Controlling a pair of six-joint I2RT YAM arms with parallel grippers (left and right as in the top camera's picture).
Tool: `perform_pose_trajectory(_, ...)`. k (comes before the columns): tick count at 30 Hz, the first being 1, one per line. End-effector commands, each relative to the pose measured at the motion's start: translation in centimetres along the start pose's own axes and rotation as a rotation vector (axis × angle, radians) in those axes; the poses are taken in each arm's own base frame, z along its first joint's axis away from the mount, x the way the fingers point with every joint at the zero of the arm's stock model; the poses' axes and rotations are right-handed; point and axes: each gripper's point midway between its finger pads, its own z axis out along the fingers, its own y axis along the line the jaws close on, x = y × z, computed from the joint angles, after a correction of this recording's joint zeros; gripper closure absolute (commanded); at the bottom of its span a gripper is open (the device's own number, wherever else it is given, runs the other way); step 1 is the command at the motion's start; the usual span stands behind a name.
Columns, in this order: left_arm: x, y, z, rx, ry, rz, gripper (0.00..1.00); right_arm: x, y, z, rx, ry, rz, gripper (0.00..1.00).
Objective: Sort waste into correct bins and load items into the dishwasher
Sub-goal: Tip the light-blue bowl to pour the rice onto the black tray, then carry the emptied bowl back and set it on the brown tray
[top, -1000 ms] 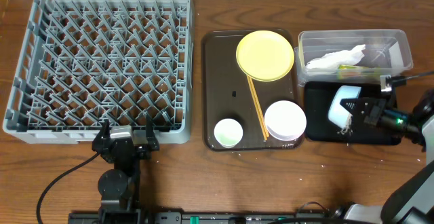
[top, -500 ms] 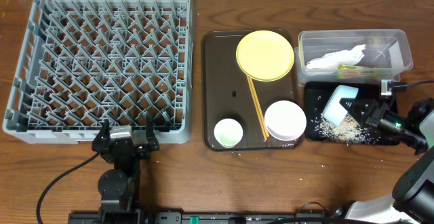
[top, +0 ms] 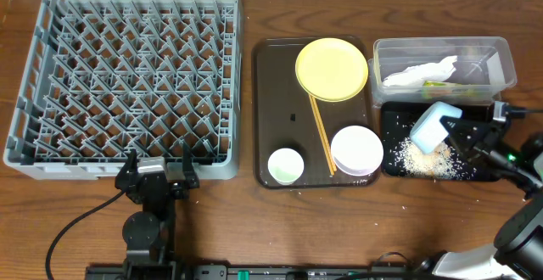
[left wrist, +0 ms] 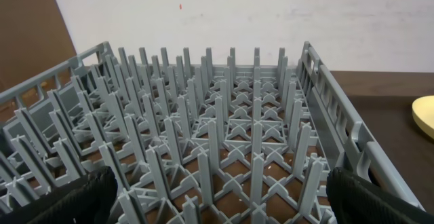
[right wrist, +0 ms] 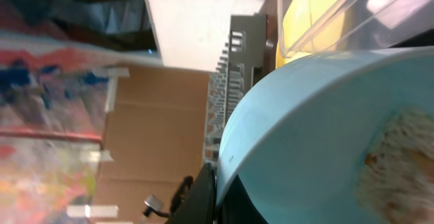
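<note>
My right gripper (top: 458, 130) is shut on the rim of the light blue bowl (top: 434, 126) and holds it tipped over the black tray (top: 484, 170). Loose rice scraps (top: 422, 159) lie in a pile on that tray. The bowl fills the right wrist view (right wrist: 325, 136), with some rice stuck inside it. The clear tub (top: 501, 59) holds the white napkin (top: 420, 74) and the snack wrapper (top: 441, 85). The yellow plate (top: 332, 69), chopsticks (top: 321, 134), white bowl (top: 356, 151) and small cup (top: 286, 165) sit on the brown tray (top: 270, 102). My left gripper (left wrist: 217, 197) is open at the grey rack's (top: 127, 85) near edge.
A few stray rice grains lie on the table in front of the trays (top: 405, 206). The rack's upright pegs (left wrist: 224, 136) fill the left wrist view, with a white wall behind. The left arm's base (top: 148, 229) stands at the front edge.
The right gripper tipped the blue bowl and moved it up and to the right; rice scraps spilled out onto the black tray. The left arm has not moved.
</note>
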Motion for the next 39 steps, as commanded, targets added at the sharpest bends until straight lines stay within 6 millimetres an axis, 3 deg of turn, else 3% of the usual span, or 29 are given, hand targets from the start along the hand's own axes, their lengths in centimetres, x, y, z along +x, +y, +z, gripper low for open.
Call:
perform_pose_trajectory(1, 1.8, 0.2, 0.1, -0.009, 0.054, 0.017, 0.01, -0.7, 0.6, -0.9, -0.051, -0.046, 0.119, 0.99)
perform_pose_trajectory(8, 1.8, 0.2, 0.1, -0.009, 0.054, 0.017, 0.01, -1.2, 0.6, -1.8, -0.06, -0.078, 0.192, 0.99)
perform_pose_trajectory(28, 1.8, 0.2, 0.1, -0.008, 0.054, 0.017, 0.01, -1.1, -0.3, -2.1, -0.001, -0.079, 0.179, 0.99)
perform_pose_trajectory(34, 1.8, 0.2, 0.1, -0.009, 0.054, 0.017, 0.01, -0.8, 0.2, -1.8, -0.009, -0.068, 0.186, 0.99)
perform_pose_trajectory(39, 1.8, 0.2, 0.1, -0.008, 0.054, 0.017, 0.01, -0.1, 2.1, -0.4, 0.075, 0.006, 0.054, 0.99)
